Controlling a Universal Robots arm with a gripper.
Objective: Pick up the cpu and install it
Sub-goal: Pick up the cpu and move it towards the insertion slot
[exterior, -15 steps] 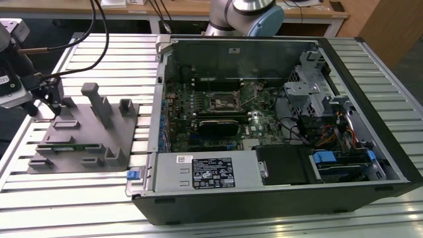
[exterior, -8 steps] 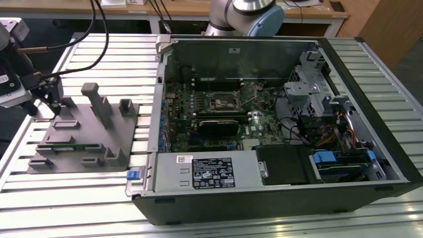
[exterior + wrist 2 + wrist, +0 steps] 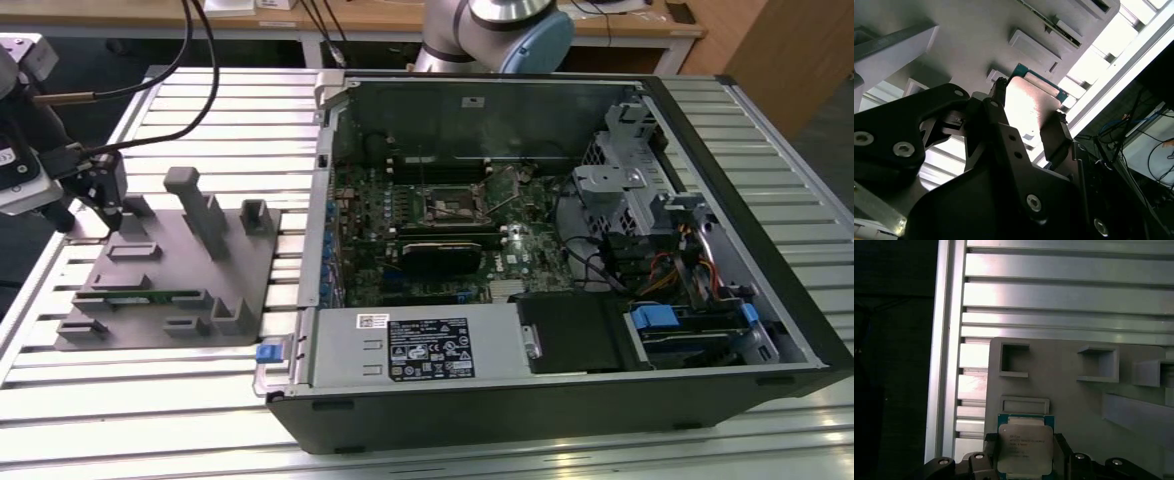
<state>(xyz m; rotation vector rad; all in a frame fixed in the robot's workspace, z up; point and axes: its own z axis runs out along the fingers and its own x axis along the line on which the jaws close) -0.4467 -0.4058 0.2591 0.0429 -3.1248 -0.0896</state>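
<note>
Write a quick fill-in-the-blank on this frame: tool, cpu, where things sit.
1. The tool is shut on the ___, gripping it by two opposite edges.
2. In the exterior view the tool is over a corner of the grey ___.
3. The computer case, with the black socket inside, stands to the exterior view's ___ of the tool.

Missing words: cpu; fixture; right.
</note>
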